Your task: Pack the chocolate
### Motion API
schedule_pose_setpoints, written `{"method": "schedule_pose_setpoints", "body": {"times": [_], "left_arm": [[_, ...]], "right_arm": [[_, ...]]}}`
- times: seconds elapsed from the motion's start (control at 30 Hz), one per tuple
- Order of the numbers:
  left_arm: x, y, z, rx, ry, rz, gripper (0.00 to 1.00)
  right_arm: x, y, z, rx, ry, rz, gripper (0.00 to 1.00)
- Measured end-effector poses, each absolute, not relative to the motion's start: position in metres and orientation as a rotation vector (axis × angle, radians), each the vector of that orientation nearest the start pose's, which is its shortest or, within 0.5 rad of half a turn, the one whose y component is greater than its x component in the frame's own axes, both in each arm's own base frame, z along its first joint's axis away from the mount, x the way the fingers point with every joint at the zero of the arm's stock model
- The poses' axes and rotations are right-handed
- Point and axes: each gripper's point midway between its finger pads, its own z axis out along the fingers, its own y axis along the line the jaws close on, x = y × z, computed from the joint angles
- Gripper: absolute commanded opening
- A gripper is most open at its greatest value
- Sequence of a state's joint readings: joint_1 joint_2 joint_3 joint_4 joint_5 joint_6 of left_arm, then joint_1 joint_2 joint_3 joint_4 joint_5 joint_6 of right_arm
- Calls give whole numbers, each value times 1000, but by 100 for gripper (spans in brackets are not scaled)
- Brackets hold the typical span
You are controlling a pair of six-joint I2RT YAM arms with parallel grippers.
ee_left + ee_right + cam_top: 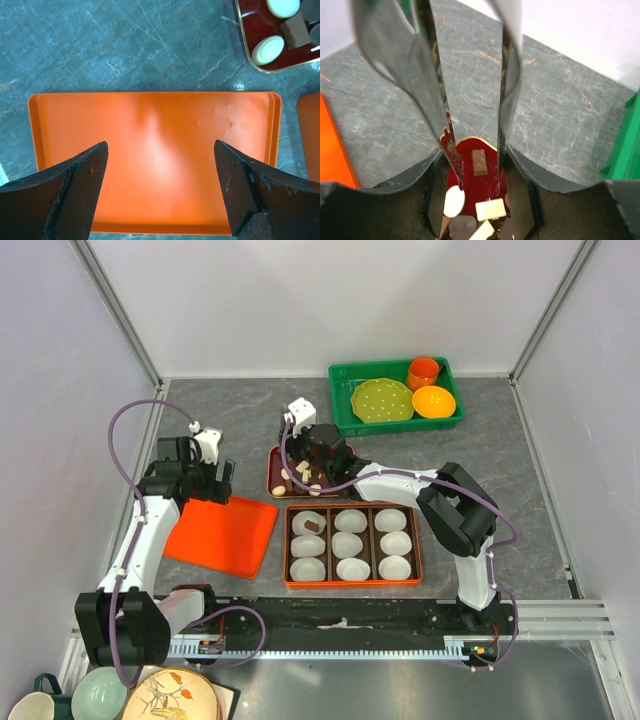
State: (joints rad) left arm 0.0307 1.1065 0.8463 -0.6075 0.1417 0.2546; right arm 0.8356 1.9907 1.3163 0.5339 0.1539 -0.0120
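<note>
On the left, the left gripper (160, 192) hangs released, fingers wide apart, over a flat orange tray (215, 535) on the table (500, 440). To the right, a dark red tray (275, 462) holds the loose chocolate (300, 478), cream ovals (267, 49) and brown cubes. The right gripper (476, 150) is lowered over it, holding long shiny tongs, their arms apart, with one brown cube (480, 162) lying between the tips, not pinched. Just nearer stands an orange box (352, 583) of white paper cups (350, 544). A brown piece (310, 527) sits in its far-left cup. Far right stands a green basket (340, 390).
</note>
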Motion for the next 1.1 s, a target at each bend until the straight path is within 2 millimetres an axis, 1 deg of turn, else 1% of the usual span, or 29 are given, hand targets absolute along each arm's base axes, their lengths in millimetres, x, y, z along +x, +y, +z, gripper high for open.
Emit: {"method": "schedule_pose_setpoints", "body": {"times": [0.13,0.23,0.37,0.6,0.67,0.8,0.87,1.1], "left_arm": [[294,-10,138,348,2393,-61,93],[299,-11,141,353,2391,-69,93],[296,-13,141,357,2392,-78,93],[286,-13,139,358,2387,-77,94],[284,-13,141,357,2379,-75,94],[282,-13,147,357,2360,-70,94],[281,-13,148,356,2357,-68,94],[279,-13,145,357,2369,-70,93]], "right_arm": [[418,428,180,-605,1595,503,54],[418,430,183,-605,1580,515,54],[418,430,183,-601,1572,518,55],[419,432,183,-598,1554,519,55],[421,433,180,-603,1553,515,56],[423,436,162,-617,1578,506,55],[424,437,156,-622,1587,504,55],[426,441,159,-618,1577,510,53]]}}
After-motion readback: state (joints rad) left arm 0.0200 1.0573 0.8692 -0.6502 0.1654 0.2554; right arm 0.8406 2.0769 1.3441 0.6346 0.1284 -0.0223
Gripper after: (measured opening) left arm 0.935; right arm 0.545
